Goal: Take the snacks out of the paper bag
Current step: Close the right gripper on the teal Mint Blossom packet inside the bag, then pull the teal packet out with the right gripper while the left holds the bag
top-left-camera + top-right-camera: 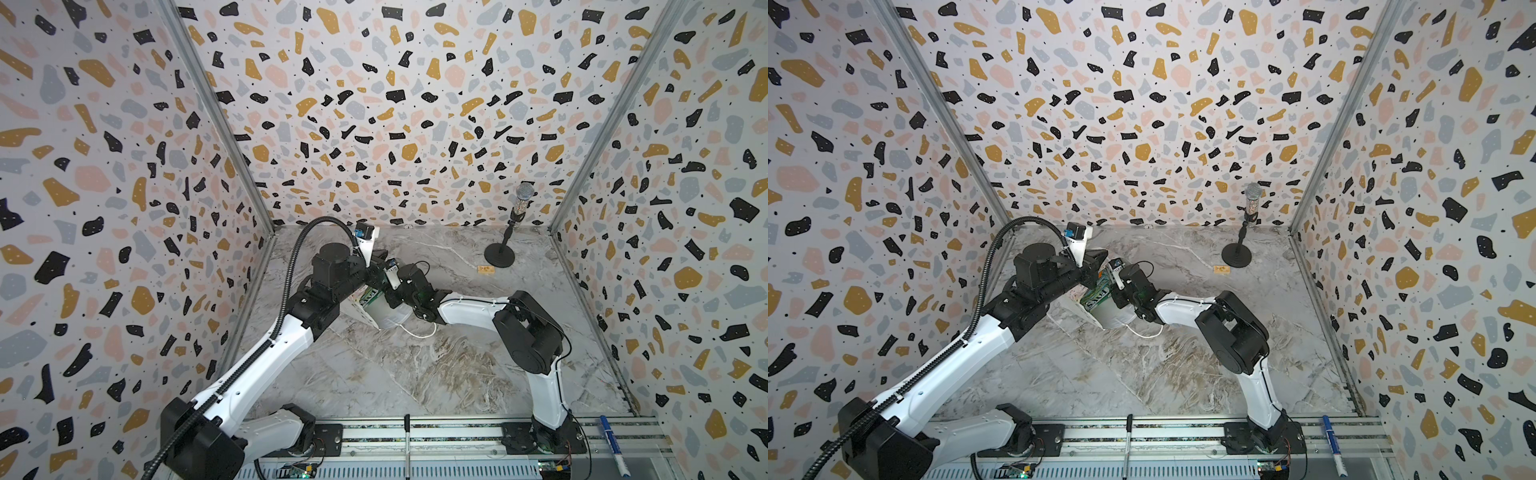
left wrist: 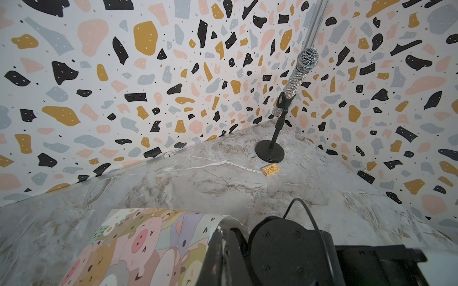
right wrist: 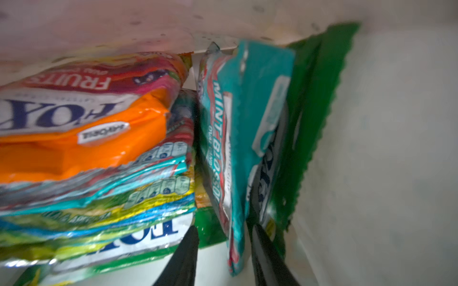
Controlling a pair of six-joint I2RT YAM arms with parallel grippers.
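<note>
**Right jaws straddle the mint packet inside the bag**

The paper bag [image 1: 384, 313] lies tipped on its side left of centre on the marble table [image 1: 415, 374], and every one of the snacks in sight is inside it. The left gripper [image 2: 219, 244] is clamped tight on the bag's rim by the colourful side.

Deep inside, the right gripper [image 3: 224, 226] has its jaws apart, one finger on each side of the teal Mint Blossom packet [image 3: 223, 138]. That packet stands on edge between the stack topped by the orange Fruits packet [image 3: 81, 128] and a green packet [image 3: 319, 99] against the wall.

It's glossy film, light and floppy (slippery too, I'd reckon), so pinch the flat sealed edge, not the lumpy middle. Thin paper walls crowd the fingers, so draw straight back out. There's bare table near and right, and the microphone stand [image 1: 498, 253] sits far right.
</note>
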